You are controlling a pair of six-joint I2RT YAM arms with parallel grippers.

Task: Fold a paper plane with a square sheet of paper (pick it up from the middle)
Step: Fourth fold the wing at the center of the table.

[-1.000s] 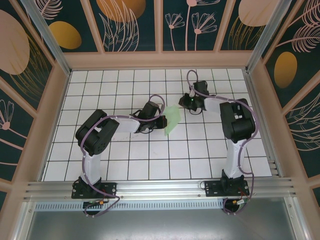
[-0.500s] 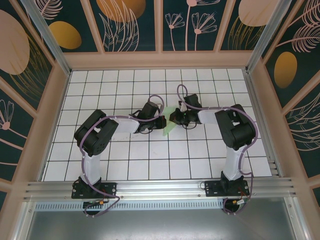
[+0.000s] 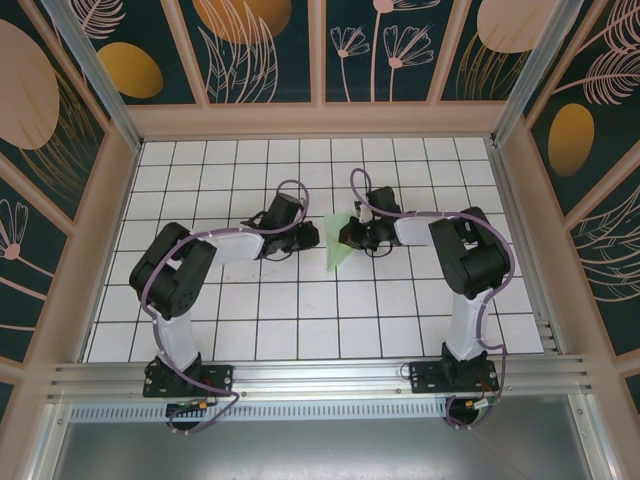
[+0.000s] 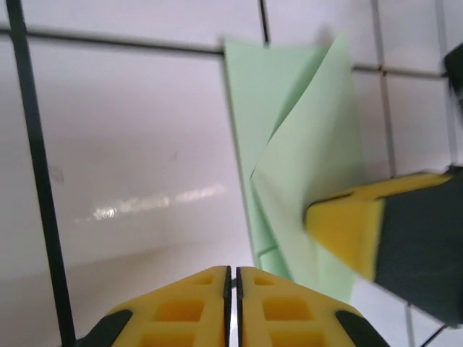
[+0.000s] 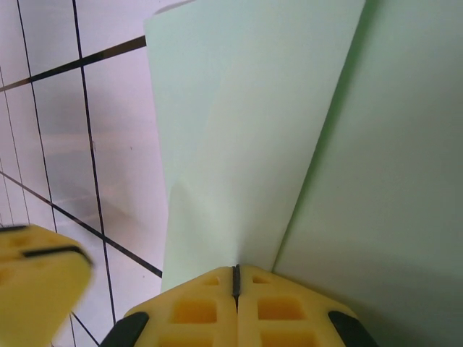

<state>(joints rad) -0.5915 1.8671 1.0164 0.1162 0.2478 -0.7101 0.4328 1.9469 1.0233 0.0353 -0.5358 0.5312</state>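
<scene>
- Paper: folded into a narrow wedge, lay flat on the worktop.
- Right claw: shut, tips rested on the paper's right side.
- Left claw: slightly open, empty, just left of the paper.
- Advice: hold the paper down firmly; run the crease evenly, without dragging.

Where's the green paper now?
From above, the folded green paper sits near the middle of the tiled table, between both arms' tips, its right side pressed down under the right arm's shut jaws.

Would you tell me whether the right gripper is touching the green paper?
Touching. In the right wrist view the green paper runs right up to the shut fingers of the right gripper, with no gap.
</scene>
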